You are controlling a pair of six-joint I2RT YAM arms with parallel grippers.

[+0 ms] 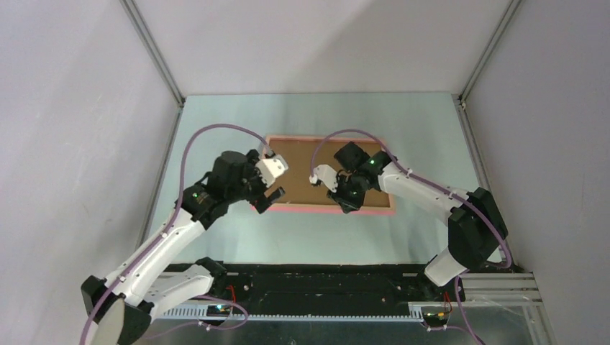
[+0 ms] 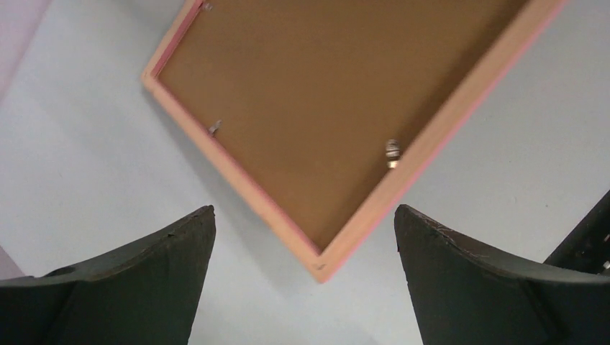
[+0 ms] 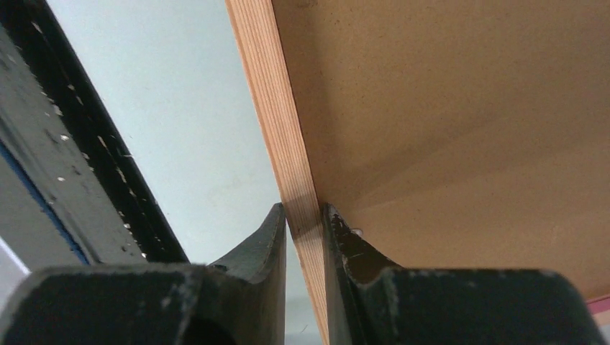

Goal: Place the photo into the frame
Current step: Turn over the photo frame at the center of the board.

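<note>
The salmon-pink frame [image 1: 316, 209] is held up by its near rail over the middle of the table with a brown backing board [image 1: 302, 162] filling it. The photo is hidden. My right gripper [image 1: 348, 204] is shut on the frame's near rail [image 3: 277, 108], one finger outside the rail and the other on the backing board [image 3: 446, 108], gripper [image 3: 303, 210]. My left gripper [image 1: 267, 200] hangs open above the frame's near-left corner. In the left wrist view that corner of the frame [image 2: 237, 172] points between the wide-apart fingers of the gripper [image 2: 305, 210], apart from both.
Small metal tabs [image 2: 391, 152] sit along the frame's inner edge over the board. A black rail [image 1: 324, 280] runs along the table's near edge by the arm bases. Pale walls with metal posts [image 1: 155, 54] enclose the table on three sides.
</note>
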